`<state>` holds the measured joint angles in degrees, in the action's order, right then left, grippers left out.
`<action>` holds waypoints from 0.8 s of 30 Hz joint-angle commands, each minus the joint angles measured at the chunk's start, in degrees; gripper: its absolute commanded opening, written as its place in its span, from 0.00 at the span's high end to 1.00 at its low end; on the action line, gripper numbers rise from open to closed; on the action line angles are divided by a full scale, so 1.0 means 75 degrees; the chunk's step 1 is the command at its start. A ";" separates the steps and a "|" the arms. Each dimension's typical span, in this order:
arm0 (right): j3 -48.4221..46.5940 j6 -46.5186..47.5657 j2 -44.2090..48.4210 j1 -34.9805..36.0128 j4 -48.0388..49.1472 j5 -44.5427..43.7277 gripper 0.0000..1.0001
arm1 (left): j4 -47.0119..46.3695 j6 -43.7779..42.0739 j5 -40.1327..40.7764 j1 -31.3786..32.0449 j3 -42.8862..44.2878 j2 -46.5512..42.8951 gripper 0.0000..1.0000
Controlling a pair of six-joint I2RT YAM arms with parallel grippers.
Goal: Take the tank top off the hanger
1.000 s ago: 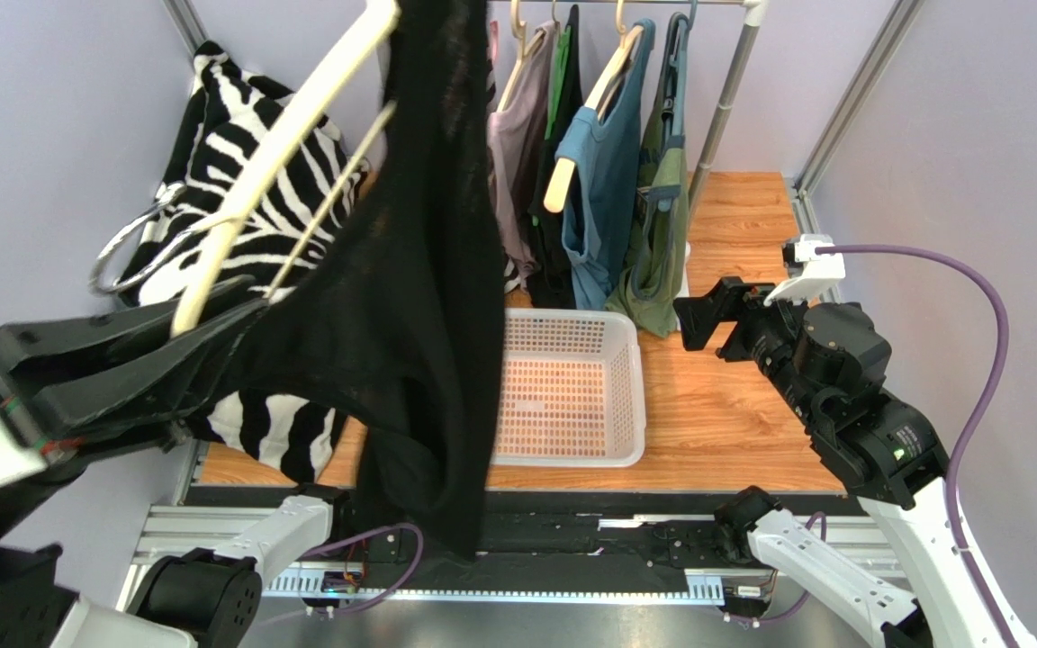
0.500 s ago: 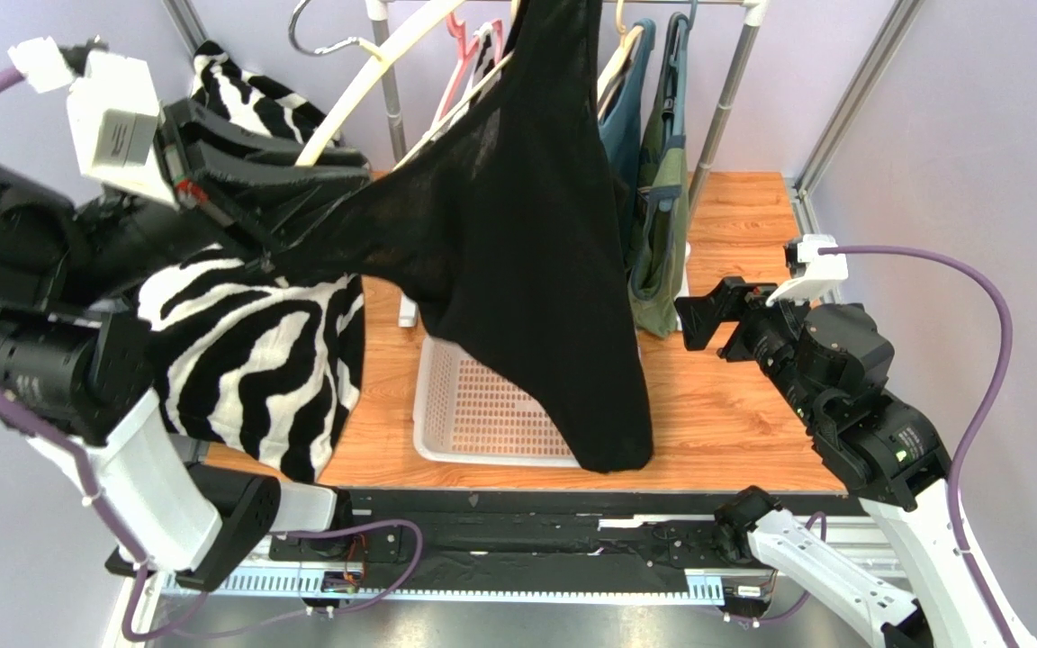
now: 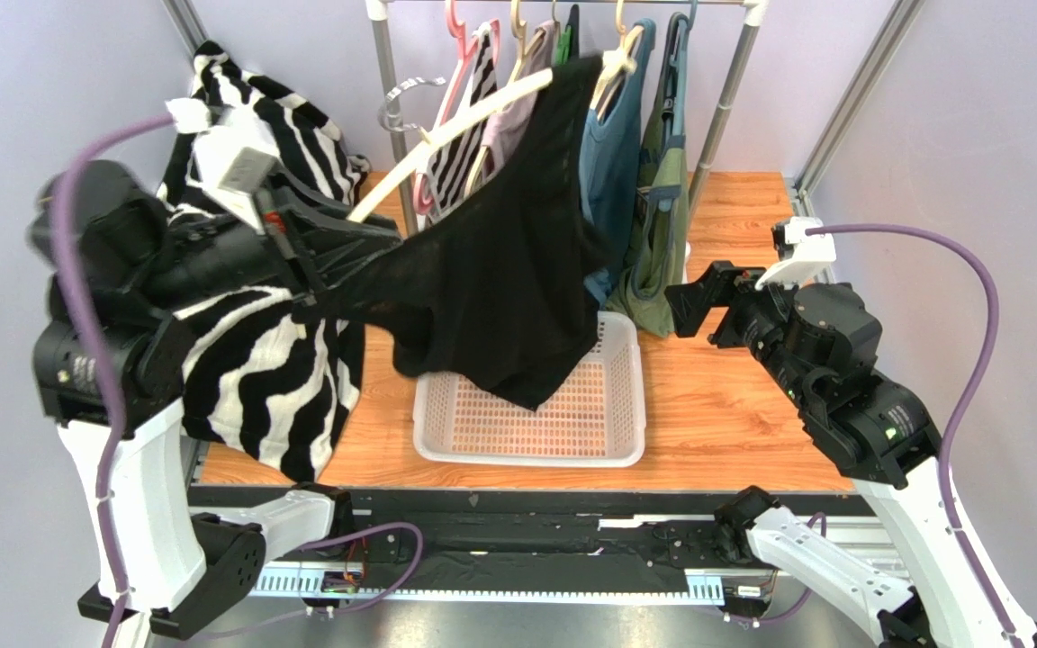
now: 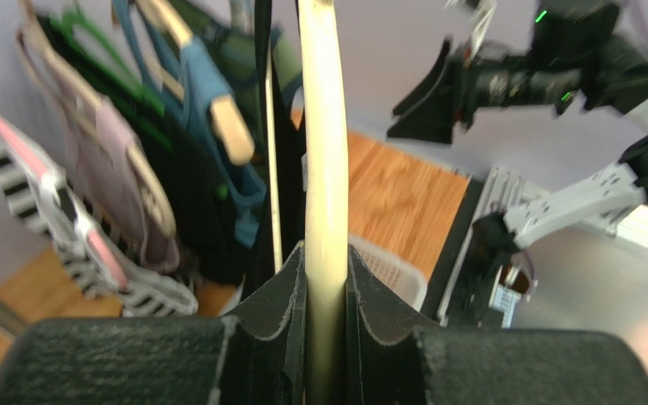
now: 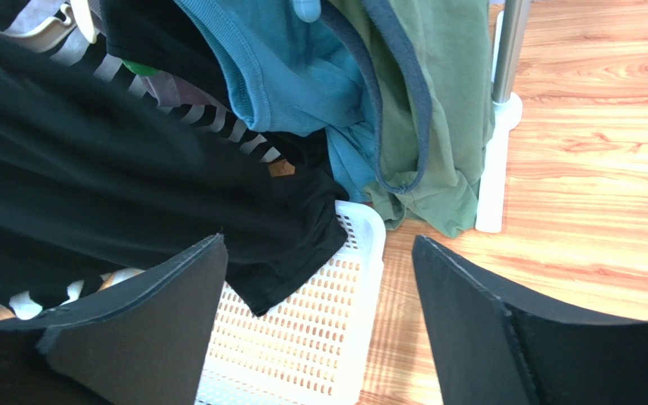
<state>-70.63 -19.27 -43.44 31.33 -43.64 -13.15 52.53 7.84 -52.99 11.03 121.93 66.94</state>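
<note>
A black tank top (image 3: 504, 270) drapes over a cream wooden hanger (image 3: 463, 122) that slants up toward the rack. Its hem dangles above the white basket (image 3: 623, 405). My left gripper (image 3: 335, 243) is shut on the hanger's lower end; in the left wrist view the cream bar (image 4: 323, 152) runs up between the closed pads of the left gripper (image 4: 326, 270). My right gripper (image 3: 700, 304) stands open to the right of the garment, nothing between its fingers. In the right wrist view the tank top (image 5: 116, 169) fills the left side, ahead of the open right gripper (image 5: 319, 245).
A clothes rack at the back holds a teal top (image 3: 612, 176), an olive top (image 3: 659, 257) and other garments; its post (image 3: 724, 108) stands on the wooden tabletop (image 3: 727, 405). A zebra-striped garment (image 3: 267, 365) hangs by the left arm.
My left arm has swung the hanger and tank top away from the camera, toward the rack and down over the basket. The right gripper has shifted only slightly and stays open.
</note>
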 commanded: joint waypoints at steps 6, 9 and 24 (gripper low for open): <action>-0.0391 0.0050 -0.0009 0.0006 0.0802 0.0872 0.08 | 0.1234 -0.2087 0.1265 0.0205 -0.2250 -0.0639 1.00; -0.0356 -0.0114 -0.0032 0.0030 0.1211 0.1364 0.08 | 0.1292 -0.2286 0.1009 0.0416 -0.2685 -0.0722 1.00; -0.0134 -0.0888 -0.0478 0.1024 0.2701 0.2820 0.07 | 0.1856 -0.2745 0.0574 0.1342 -0.1949 -0.0546 1.00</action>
<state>-71.11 -24.21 -48.23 36.27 -28.69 5.34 70.61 -11.75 -46.78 20.99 103.04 63.31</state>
